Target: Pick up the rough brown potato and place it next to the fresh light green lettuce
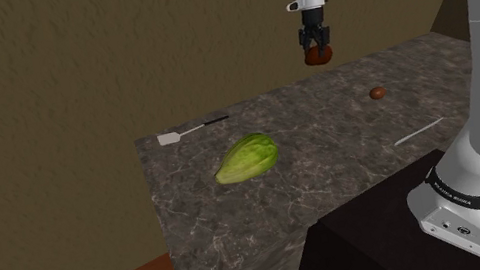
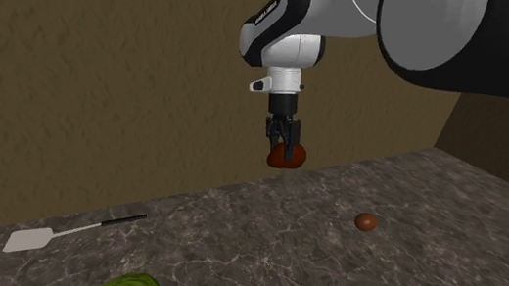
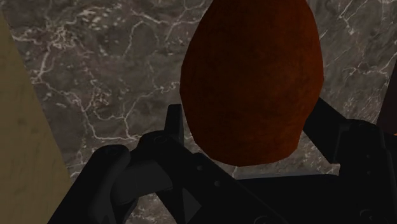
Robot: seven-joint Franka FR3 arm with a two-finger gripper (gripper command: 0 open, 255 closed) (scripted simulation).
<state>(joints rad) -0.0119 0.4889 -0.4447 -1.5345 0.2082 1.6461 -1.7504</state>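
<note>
Black end effector (image 1: 316,42) pinching the rough reddish-brown oval potato (image 1: 321,57) by its upper end, one finger on each flank. The potato hangs in the air well above the dark marbled stone surface (image 1: 353,155), near the back wall. The height, I judge, is for clearance on the carry. The pale green leafy lettuce (image 1: 246,157) lies on its side, well apart toward the shoulder view's left, with bare stone beside it for the set-down.

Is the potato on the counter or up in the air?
In the air: the gripper clasps the potato above the counter.
</note>
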